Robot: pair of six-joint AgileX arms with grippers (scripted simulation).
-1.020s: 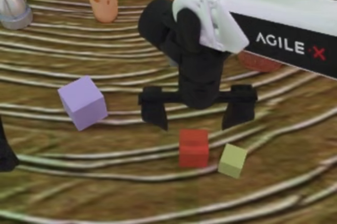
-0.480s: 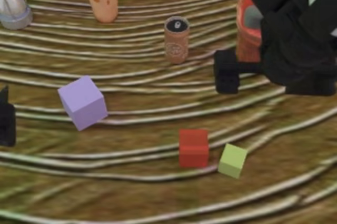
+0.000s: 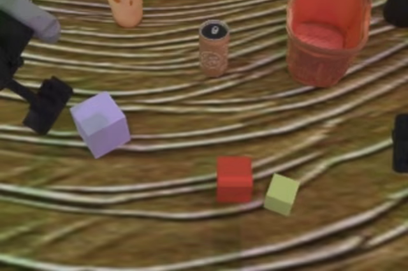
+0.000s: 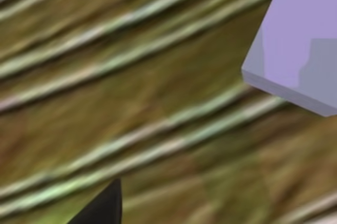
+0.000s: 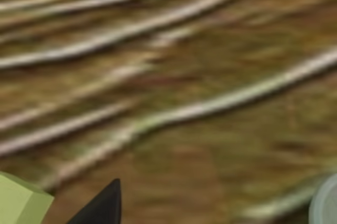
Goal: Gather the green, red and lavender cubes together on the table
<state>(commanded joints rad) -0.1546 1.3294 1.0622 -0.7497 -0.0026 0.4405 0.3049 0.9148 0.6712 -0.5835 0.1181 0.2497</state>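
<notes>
One cube apart: lavender cube [image 3: 100,123], rigid, prob light, flat opposite sides gripping best; left gripper [image 3: 44,105] hovering beside it, jaw state unclear.

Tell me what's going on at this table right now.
Nothing is held. The left gripper sits beside the large pale lavender cube at the left of the brown streaked table, apparently about to take it. The bright red cube and the small yellow-green cube lie close together near the front middle. The right arm is at the right edge. The lavender cube lies apart from them.
</notes>
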